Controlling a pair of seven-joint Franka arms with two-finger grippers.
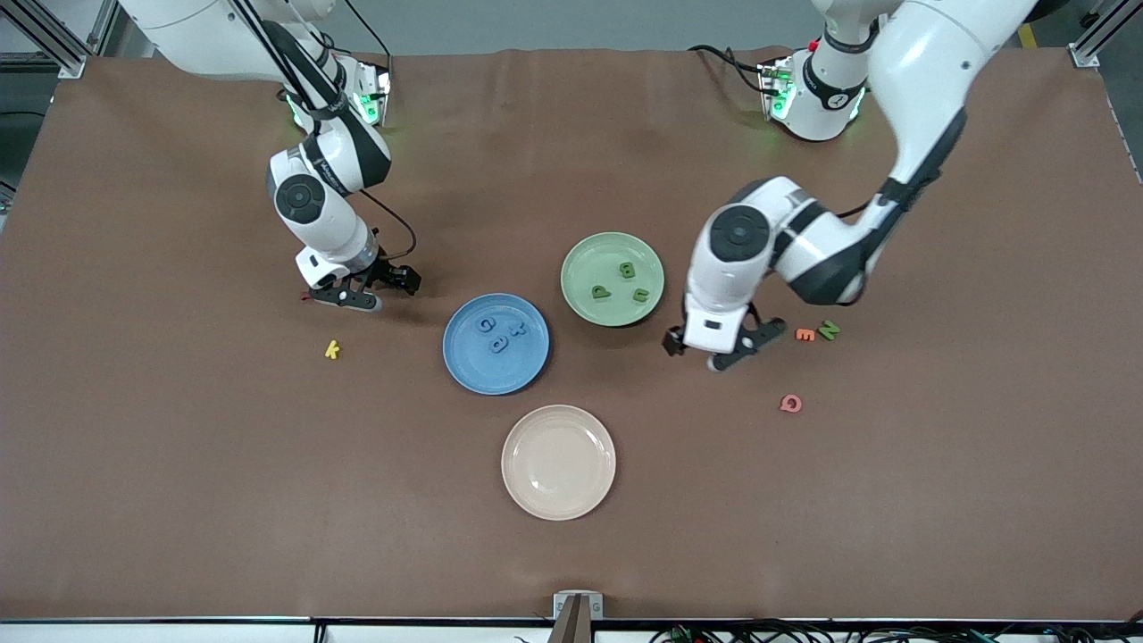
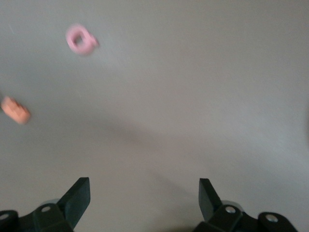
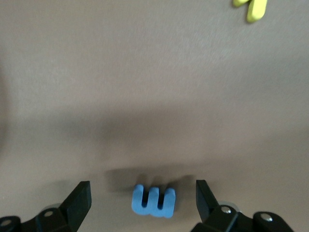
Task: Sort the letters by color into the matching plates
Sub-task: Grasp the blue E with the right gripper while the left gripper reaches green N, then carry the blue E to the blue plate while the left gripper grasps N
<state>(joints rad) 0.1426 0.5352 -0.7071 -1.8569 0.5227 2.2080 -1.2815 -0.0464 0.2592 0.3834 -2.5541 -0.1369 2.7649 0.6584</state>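
The blue plate (image 1: 473,366) holds three blue letters (image 1: 496,337). Three green letters (image 1: 618,282) lie in the pale green plate (image 1: 589,259). A green letter N (image 1: 829,329) lies on the table toward the left arm's end. My right gripper (image 1: 371,290) (image 3: 143,191) is low over the table beside the blue plate. It is open, with a blue letter (image 3: 153,202) on the table between its fingers and a gap on each side. My left gripper (image 1: 699,353) (image 2: 145,193) is open over bare table beside the green plate, with nothing between its fingers.
A cream plate (image 1: 558,462) sits nearer the front camera than the blue plate. A yellow k (image 1: 332,349) (image 3: 253,7) lies near my right gripper. An orange letter (image 1: 805,334) (image 2: 15,110) sits beside the N, and a pink Q (image 1: 790,404) (image 2: 81,39) lies nearer the camera.
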